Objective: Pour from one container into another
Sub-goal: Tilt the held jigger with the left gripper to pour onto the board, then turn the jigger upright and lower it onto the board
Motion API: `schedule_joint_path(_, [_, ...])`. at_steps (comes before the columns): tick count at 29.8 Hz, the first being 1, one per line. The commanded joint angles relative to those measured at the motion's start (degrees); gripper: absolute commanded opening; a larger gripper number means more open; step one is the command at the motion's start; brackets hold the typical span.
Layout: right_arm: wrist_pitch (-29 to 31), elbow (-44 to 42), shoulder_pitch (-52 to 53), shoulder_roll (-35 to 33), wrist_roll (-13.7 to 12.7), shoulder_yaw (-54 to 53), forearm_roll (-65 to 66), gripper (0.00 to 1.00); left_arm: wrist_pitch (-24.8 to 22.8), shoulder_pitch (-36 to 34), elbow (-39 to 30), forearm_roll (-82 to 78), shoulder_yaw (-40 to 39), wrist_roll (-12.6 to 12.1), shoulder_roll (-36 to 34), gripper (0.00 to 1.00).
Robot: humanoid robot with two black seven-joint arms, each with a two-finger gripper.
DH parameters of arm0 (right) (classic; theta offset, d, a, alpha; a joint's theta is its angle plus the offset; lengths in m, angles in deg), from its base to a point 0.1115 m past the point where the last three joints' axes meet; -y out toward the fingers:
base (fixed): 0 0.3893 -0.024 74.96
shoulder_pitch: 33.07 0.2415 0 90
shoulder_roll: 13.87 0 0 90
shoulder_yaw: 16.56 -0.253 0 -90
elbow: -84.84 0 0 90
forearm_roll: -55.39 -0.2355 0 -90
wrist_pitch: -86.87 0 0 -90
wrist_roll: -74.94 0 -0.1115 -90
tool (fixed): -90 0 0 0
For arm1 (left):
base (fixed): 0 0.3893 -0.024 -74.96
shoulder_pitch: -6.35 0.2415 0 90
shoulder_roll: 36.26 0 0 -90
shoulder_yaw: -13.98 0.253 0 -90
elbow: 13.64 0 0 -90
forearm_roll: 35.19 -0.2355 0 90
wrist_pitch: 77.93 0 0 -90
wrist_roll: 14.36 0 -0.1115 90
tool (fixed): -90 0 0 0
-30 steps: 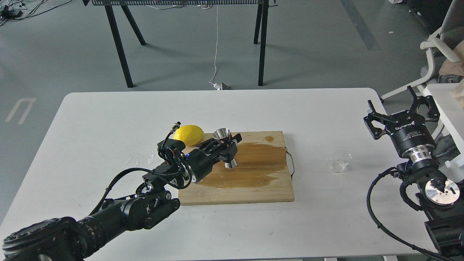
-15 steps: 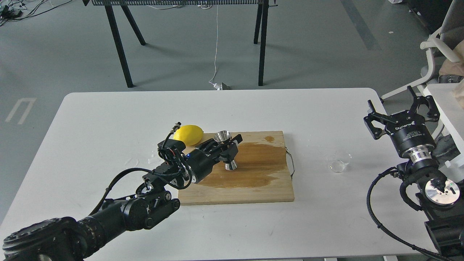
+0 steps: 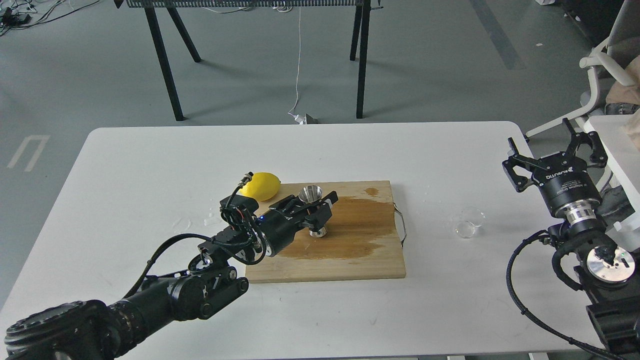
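Note:
The steel hourglass jigger [image 3: 310, 193] stands upright on the wooden cutting board [image 3: 350, 262], near its middle. My left gripper [image 3: 315, 211] reaches in from the left and is shut on the jigger's narrow waist, hiding its middle. The small clear glass cup [image 3: 470, 223] sits on the white table right of the board, and no gripper touches it. My right gripper [image 3: 554, 146] hangs open above the table's right edge, behind and to the right of the cup, holding nothing.
A yellow lemon [image 3: 260, 185] lies at the board's back left corner, just behind my left wrist. A dark wet stain [image 3: 360, 227] covers the board's middle. A metal handle [image 3: 401, 225] sticks out of the board's right side. Water drops [image 3: 210, 218] dot the table left of the board.
My left gripper has shifted slightly right and lowered, bringing the jigger from a slight tilt to upright with its base down at the board. The right arm and glass cup have not moved.

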Motion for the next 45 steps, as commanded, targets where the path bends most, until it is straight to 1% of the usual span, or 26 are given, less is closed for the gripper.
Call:
schedule_joint_path(1, [0.00, 0.08, -0.16, -0.09, 0.00, 0.00, 0.00, 0.99, 0.00, 0.13, -0.16, -0.05, -0.01, 0.01, 0.00, 0.76])
schedule_joint_path(4, [0.00, 0.08, -0.25, -0.09, 0.00, 0.00, 0.00, 0.99, 0.00, 0.75, -0.16, -0.05, -0.01, 0.01, 0.00, 0.80])
schedule_joint_path(13, [0.00, 0.08, -0.25, -0.09, 0.00, 0.00, 0.00, 0.99, 0.00, 1.89, -0.77, -0.05, 0.08, 0.01, 0.00, 0.85])
schedule_joint_path(19, [0.00, 0.08, -0.25, -0.09, 0.00, 0.00, 0.00, 0.99, 0.09, 2.33, -0.77, -0.05, 0.08, 0.01, 0.00, 0.85])
schedule_joint_path(24, [0.00, 0.08, -0.43, -0.09, 0.00, 0.00, 0.00, 0.99, 1.23, 2.77, -0.77, -0.05, 0.08, 0.01, 0.00, 0.86])
schedule_joint_path(40, [0.00, 0.00, -0.51, -0.09, 0.00, 0.00, 0.00, 0.99, 1.41, 3.30, -0.77, -0.14, 0.08, 0.01, 0.00, 0.87])
schedule_joint_path(45, [0.00, 0.00, -0.60, -0.09, 0.00, 0.00, 0.00, 0.99, 3.69, 3.21, -0.77, -0.14, 0.08, 0.01, 0.00, 0.87])
